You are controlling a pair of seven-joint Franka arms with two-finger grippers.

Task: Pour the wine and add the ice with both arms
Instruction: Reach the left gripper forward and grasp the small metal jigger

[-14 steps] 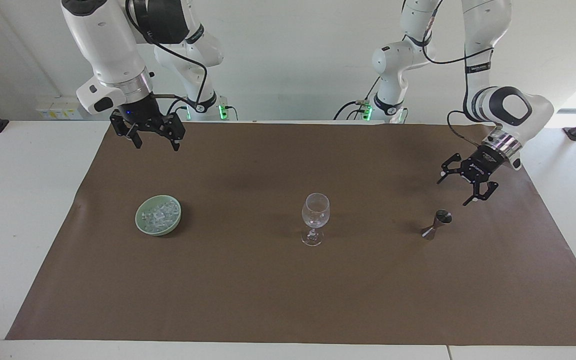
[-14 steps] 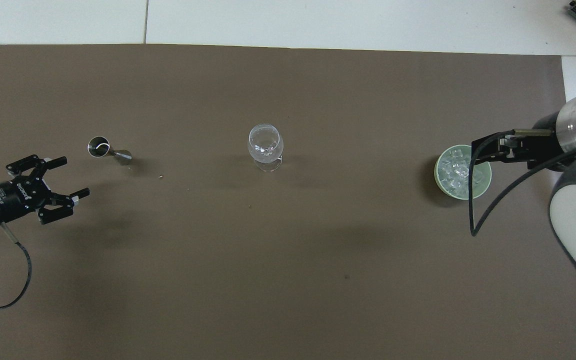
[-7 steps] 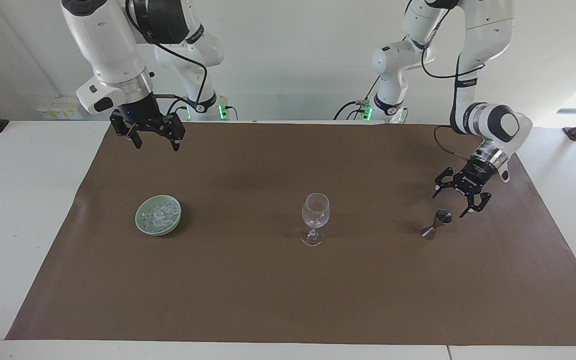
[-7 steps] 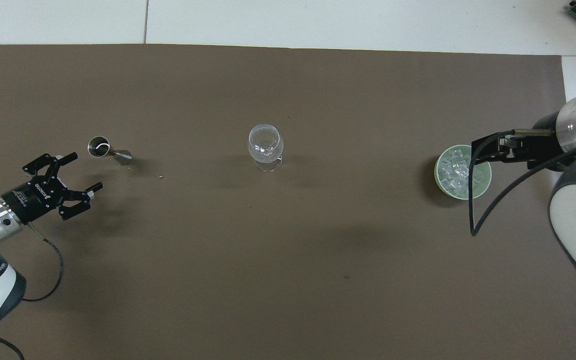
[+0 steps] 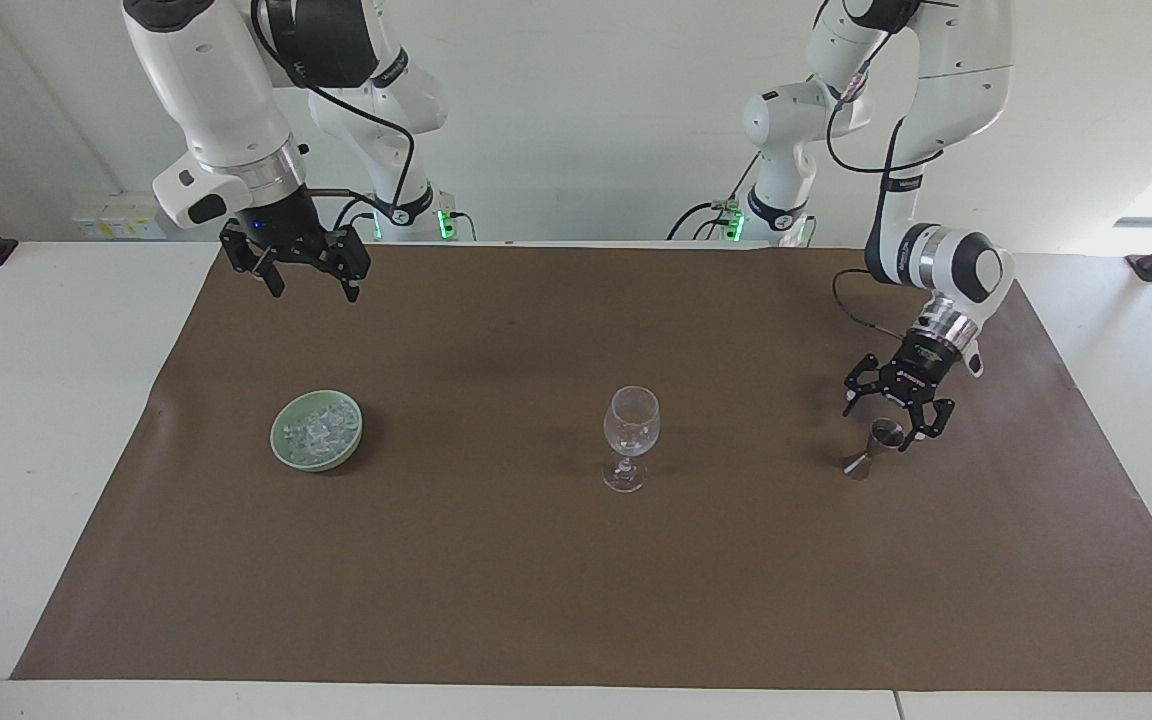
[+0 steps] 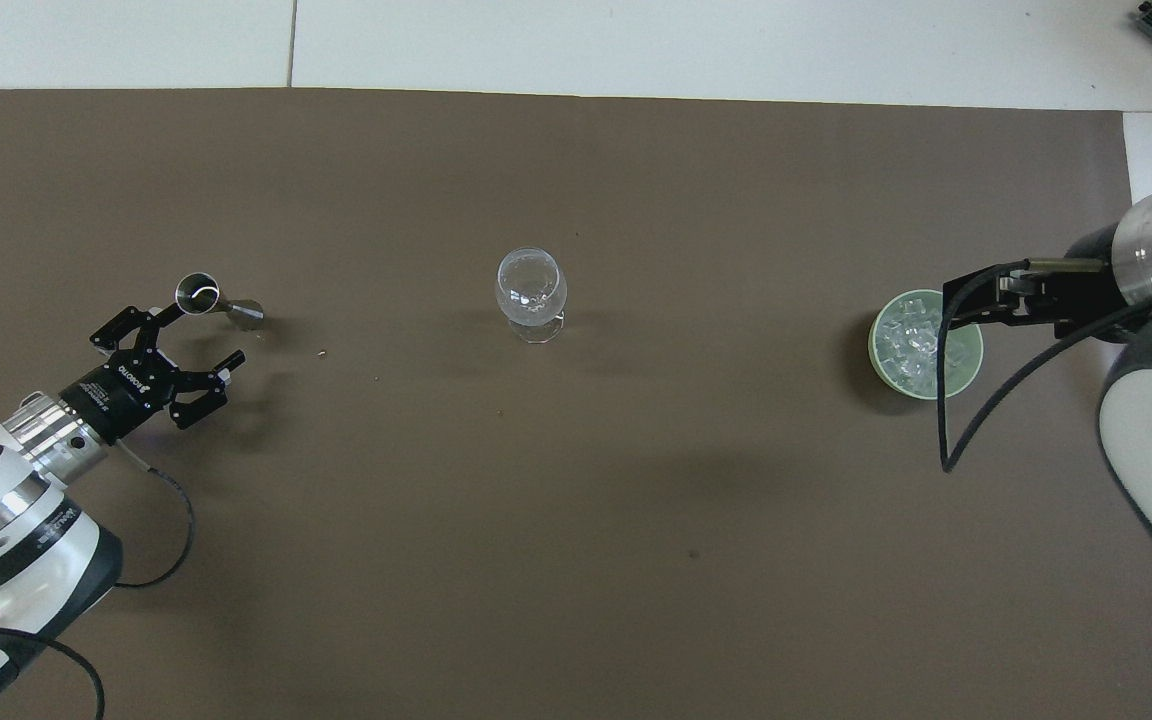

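- Brown mat: covers the middle of the white table; every object stands on it.
- Wine glass: upright at the centre of the mat, between the jigger and the bowl; whether it contains liquid cannot be told.
- Metal jigger: a double-cone measure toward the left arm's end of the mat, well apart from the glass; any wine inside it cannot be made out.
- Green bowl: toward the right arm's end of the mat, holding a heap of ice, small clear chunks.
- Left gripper: angled downward just beside the jigger's upper cup, fingers spread wide, holding nothing; no contact with the jigger is visible.
- Right gripper: raised over the mat on the robots' side of the bowl, fingers spread wide and empty; the overhead view shows it overlapping the bowl's rim.
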